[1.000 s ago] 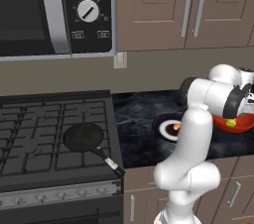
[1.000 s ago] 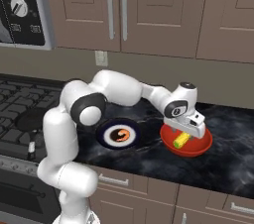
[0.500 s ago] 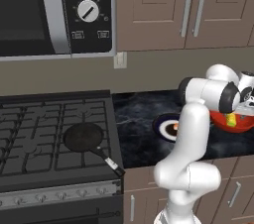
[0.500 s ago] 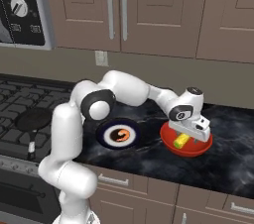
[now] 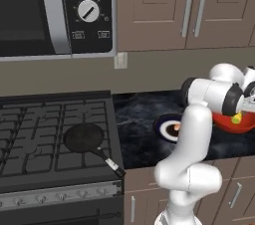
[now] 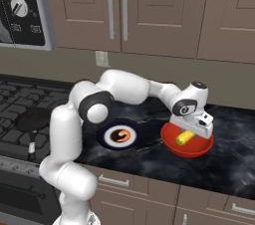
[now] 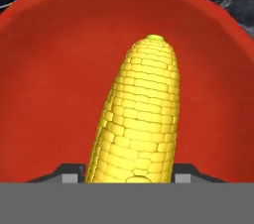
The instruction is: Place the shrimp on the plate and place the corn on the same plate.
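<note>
hand [image 6: 188,134] down in the bowl [image 6: 187,144] over the corn [image 6: 185,137]

the corn [image 7: 138,117] lies in the red bowl [image 7: 49,84], its tip toward 12 in the hand view, with a finger tip at each side of its base; whether they grip it i cannot tell. the shrimp [image 6: 121,135] sits on the plate [image 6: 119,134] on the desk [image 6: 234,159], at the bowl's 9 o'clock in the right base view.
</note>
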